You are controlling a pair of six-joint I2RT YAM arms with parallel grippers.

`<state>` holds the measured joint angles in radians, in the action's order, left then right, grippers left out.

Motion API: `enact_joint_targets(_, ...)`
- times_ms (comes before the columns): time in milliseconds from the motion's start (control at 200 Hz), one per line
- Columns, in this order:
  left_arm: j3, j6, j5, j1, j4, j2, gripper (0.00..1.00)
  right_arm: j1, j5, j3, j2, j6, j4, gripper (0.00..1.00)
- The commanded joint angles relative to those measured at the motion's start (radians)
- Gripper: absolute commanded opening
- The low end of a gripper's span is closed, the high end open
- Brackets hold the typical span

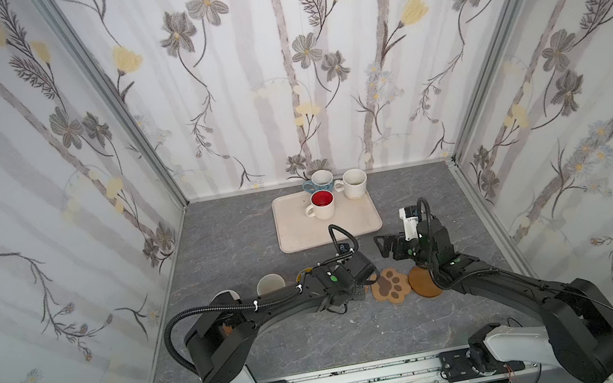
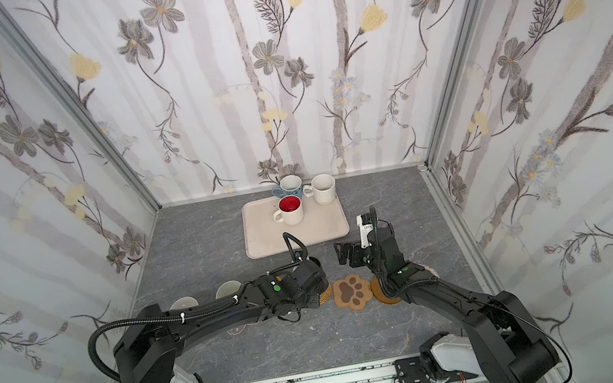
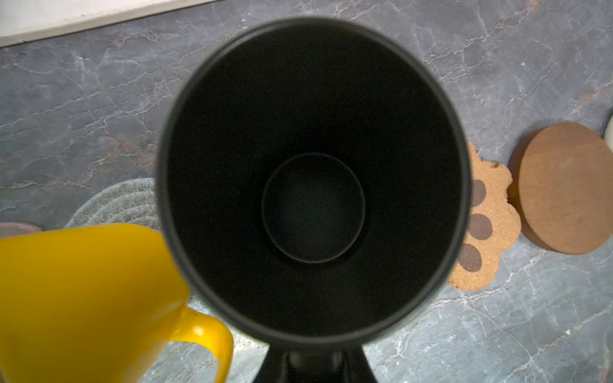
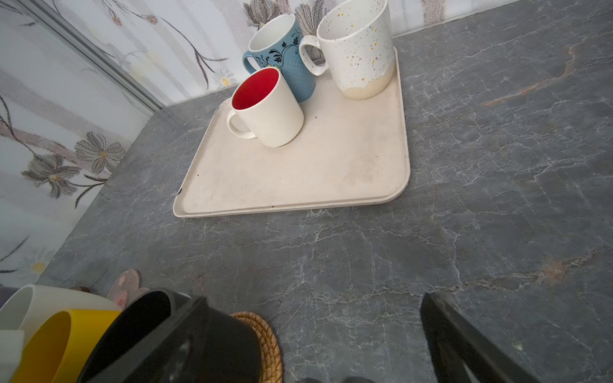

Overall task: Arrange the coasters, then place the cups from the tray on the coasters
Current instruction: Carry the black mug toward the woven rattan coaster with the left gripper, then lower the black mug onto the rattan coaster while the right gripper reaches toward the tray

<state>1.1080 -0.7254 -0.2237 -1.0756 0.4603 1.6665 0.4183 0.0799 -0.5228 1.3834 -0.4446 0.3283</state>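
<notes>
Gripping the black mug [image 3: 315, 182], the left gripper [image 3: 313, 363] has its fingers drawn close together at the mug's edge. The mug is upright over the tan rattan coaster [image 4: 270, 345], whose rim shows beside its base; whether the two touch cannot be told. Just beside it is the yellow mug [image 3: 83, 298], with a cream mug [image 4: 49, 301] and the pink blossom coaster [image 4: 127, 285] beyond. On the black mug's other side lie the paw coaster [image 1: 391, 284] and a wooden disc [image 1: 423, 281], side by side. The right gripper [image 1: 386, 248] hovers with fingers spread wide and empty, above the grey table [image 1: 280, 348] between these coasters and the tray [image 1: 328, 231]. At the tray's far end stand the red-lined white mug [image 1: 321, 203], the blue patterned mug [image 1: 321, 181] and the speckled white mug [image 1: 354, 183].
</notes>
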Motion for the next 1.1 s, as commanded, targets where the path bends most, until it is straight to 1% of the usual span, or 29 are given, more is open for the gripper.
enact_joint_targets(0, -0.005, -0.018, -0.056, -0.001, -0.055, 0.003, 0.00, 0.000, 0.011, 0.001, -0.010, -0.006, 0.051, 1.00)
enact_joint_targets(560, -0.011, -0.028, -0.039, -0.033, -0.063, 0.033, 0.00, -0.003, 0.016, 0.006, -0.013, -0.011, 0.057, 1.00)
enact_joint_targets(804, -0.019, -0.037, -0.041, -0.042, -0.064, 0.034, 0.19, -0.004, 0.031, 0.023, -0.035, -0.013, 0.080, 1.00)
enact_joint_targets(969, -0.017, -0.031, -0.052, -0.049, -0.063, 0.017, 0.45, -0.004, 0.026, 0.024, -0.043, -0.008, 0.070, 1.00)
enact_joint_targets(1094, -0.018, -0.019, -0.058, -0.049, -0.063, -0.024, 0.61, -0.003, 0.013, 0.024, -0.054, 0.004, 0.055, 1.00)
